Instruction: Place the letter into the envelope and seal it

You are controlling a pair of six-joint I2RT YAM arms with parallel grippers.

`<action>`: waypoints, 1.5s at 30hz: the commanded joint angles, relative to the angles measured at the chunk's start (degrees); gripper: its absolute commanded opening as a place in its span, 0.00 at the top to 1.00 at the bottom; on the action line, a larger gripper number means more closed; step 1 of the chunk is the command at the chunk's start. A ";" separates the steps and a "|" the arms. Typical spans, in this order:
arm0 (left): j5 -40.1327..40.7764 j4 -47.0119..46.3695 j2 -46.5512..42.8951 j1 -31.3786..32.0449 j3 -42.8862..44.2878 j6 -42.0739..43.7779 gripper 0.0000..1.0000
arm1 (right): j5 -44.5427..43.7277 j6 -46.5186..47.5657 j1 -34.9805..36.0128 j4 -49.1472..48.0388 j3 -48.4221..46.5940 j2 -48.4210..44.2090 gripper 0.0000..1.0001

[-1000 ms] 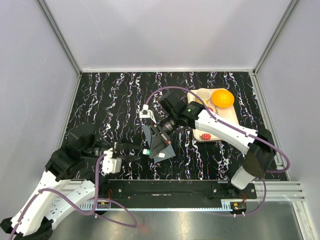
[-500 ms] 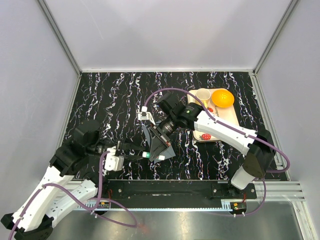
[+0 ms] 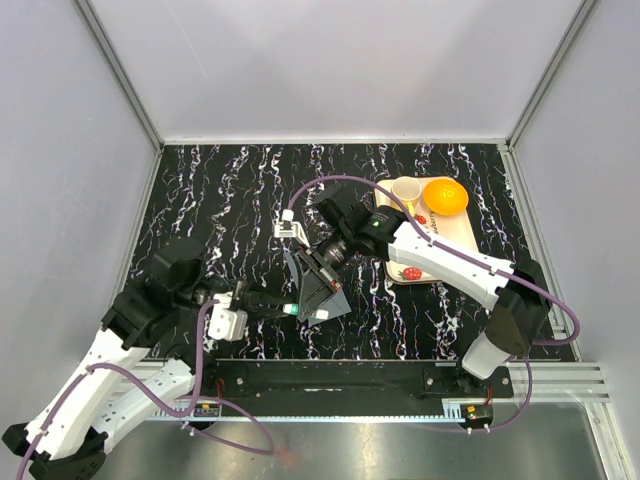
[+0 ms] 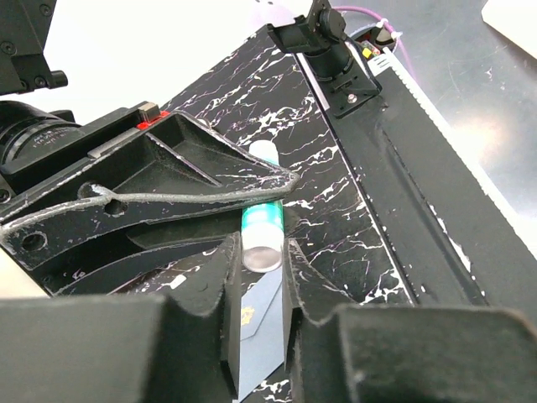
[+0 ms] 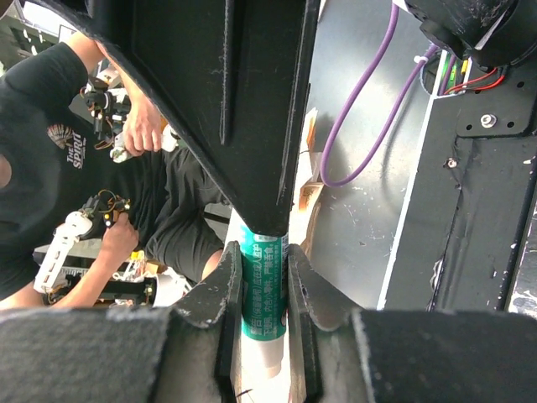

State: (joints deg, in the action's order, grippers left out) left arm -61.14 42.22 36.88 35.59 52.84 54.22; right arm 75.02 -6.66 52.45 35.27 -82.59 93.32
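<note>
The flat slate-grey paper envelope (image 3: 330, 300) lies mid-table on the black marbled tabletop (image 3: 220, 200). The tan letter is not visible and is presumably already inside. High above it, both claws clamp a green-and-white glue stick (image 4: 263, 227): the right gripper (image 5: 263, 252) on its body, the left gripper (image 4: 262, 248) on its white end. Gluing and sealing the flap remain.

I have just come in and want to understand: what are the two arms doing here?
The right gripper holds a green-and-white glue stick high above the dark grey envelope. The left gripper has its jaws on either side of the stick's free end; whether they already pinch it is unclear. The letter does not show separately in any view, so the arms seem to be preparing the glue for sealing.
</note>
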 commanded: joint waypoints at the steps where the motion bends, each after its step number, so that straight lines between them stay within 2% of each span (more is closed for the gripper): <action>1: -3.71 -2.93 0.38 0.53 0.25 -1.38 0.88 | 1.01 -0.90 0.55 -1.96 -0.91 -1.03 1.00; 3: -3.54 -2.93 0.12 0.70 -0.02 -2.79 0.95 | -0.92 -0.64 0.46 -1.69 -1.26 -1.12 1.00; 6: -0.65 -5.73 0.03 0.79 -0.81 -11.47 1.00 | -7.15 3.39 0.20 2.85 -3.01 -1.65 1.00; 7: 2.14 -8.27 0.38 0.79 -1.42 -19.24 1.00 | -9.26 6.36 0.03 4.27 -3.80 -2.00 1.00; 9: 5.14 -10.04 1.52 0.71 -1.42 -27.19 1.00 | -16.00 10.51 -0.59 6.91 -5.99 -2.61 1.00; 10: 7.59 -11.35 2.92 0.70 -1.60 -34.98 1.00 | -18.31 13.13 -0.76 7.44 -6.70 -3.40 1.00; 12: 8.49 -12.15 4.24 0.53 -1.77 -43.78 1.00 | -24.99 16.75 -0.85 10.15 -9.24 -4.02 1.00; 14: 11.12 -18.81 3.81 -0.52 -4.57 -52.50 1.00 | -31.30 21.06 -0.85 11.22 -10.48 -4.37 1.00; 15: 12.79 -21.53 3.11 -1.40 -5.89 -61.94 1.00 | -33.34 22.37 -0.85 11.49 -10.75 -5.16 1.00; 17: 14.38 -28.22 2.84 -4.90 -9.50 -70.08 1.00 | -38.17 25.19 -0.85 11.40 -10.93 -6.13 1.00; 18: 15.87 -29.90 3.28 -5.96 -10.29 -77.78 1.00 | -39.42 26.59 -0.85 11.66 -11.10 -7.17 1.00; 21: 15.62 -34.47 5.64 -8.61 -11.70 -86.71 1.00 | -44.34 32.04 -0.68 12.54 -11.98 -8.67 1.00; 24: 14.39 -40.53 7.76 -9.75 -13.71 -100.30 1.00 | -49.17 38.63 0.46 12.46 -11.55 -10.08 1.00; 26: 14.56 -44.67 8.90 -10.37 -14.52 -105.26 1.00 | -53.55 45.04 2.30 10.71 -9.80 -11.75 1.00; 32: 16.58 -44.68 13.03 -12.30 -16.36 -116.87 1.00 | -66.47 59.90 7.40 -1.59 -1.01 -17.81 1.00; 36: 14.40 -45.55 16.89 -13.97 -18.90 -126.69 1.00 | -73.87 69.39 11.26 -16.23 10.21 -23.51 1.00; 38: 14.56 -45.56 17.34 -14.67 -19.87 -128.30 1.00 | -78.24 75.19 12.93 -22.40 14.45 -25.19 1.00; 42: 15.00 -45.65 18.22 -15.20 -22.69 -131.03 1.00 | -81.00 89.50 15.84 -45.13 28.58 -28.71 1.00; 45: 15.09 -45.64 17.96 -15.90 -22.78 -131.73 1.00 | -81.35 90.94 16.99 -50.02 30.91 -29.24 1.00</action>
State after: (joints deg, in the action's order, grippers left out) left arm -51.03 -5.93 54.11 21.74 31.18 -73.12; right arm -3.99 73.34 67.05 7.88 -52.64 68.69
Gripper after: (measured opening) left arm 0.213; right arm 0.237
